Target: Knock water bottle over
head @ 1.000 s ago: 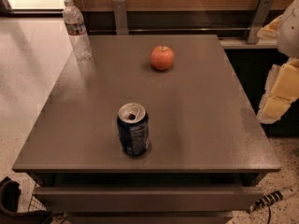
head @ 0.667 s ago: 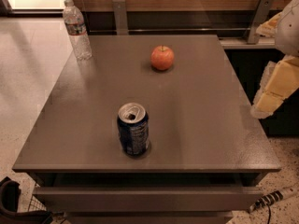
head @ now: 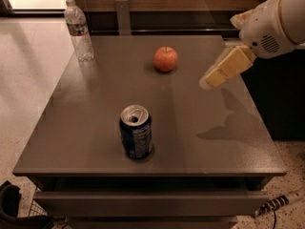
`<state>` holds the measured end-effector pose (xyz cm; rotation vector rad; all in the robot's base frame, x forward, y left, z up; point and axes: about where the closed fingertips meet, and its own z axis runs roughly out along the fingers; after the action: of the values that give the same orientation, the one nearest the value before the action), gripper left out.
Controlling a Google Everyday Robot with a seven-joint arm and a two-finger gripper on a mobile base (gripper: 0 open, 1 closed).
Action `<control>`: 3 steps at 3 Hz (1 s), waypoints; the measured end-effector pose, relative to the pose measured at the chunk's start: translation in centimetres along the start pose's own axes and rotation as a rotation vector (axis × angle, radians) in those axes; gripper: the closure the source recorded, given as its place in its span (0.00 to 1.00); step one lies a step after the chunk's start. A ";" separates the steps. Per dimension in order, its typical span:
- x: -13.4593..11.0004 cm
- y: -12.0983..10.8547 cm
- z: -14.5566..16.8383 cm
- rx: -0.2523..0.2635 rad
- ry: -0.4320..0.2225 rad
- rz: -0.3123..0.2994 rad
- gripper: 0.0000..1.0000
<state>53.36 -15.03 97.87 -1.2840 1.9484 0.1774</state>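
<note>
Tool above right side of table, grip state unclear, water bottle upright at far-left corner, cap up

- Pincer: raised above the right side of the bench; its shadow falls on the top.
- Water bottle: upright, well apart from the pincer, far left.
- Apple: near the pincer, left.
- Soda can: upright, left of the pincer, nearer the camera.

One camera, high over the near edge of the table.
It looks down toward the far wall, close in (the top nearly fills the view); the gripper hangs at 2 o'clock, the water bottle at 11 o'clock.
</note>
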 end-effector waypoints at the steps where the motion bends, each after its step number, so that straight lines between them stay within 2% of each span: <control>1: -6.8 -1.2 5.1 0.015 -0.257 0.076 0.00; 2: -11.3 -2.2 7.8 0.063 -0.381 0.121 0.00; 3: -12.1 -3.5 7.4 0.118 -0.411 0.125 0.00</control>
<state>62.36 -4.30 101.92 -0.9612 1.6571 0.3542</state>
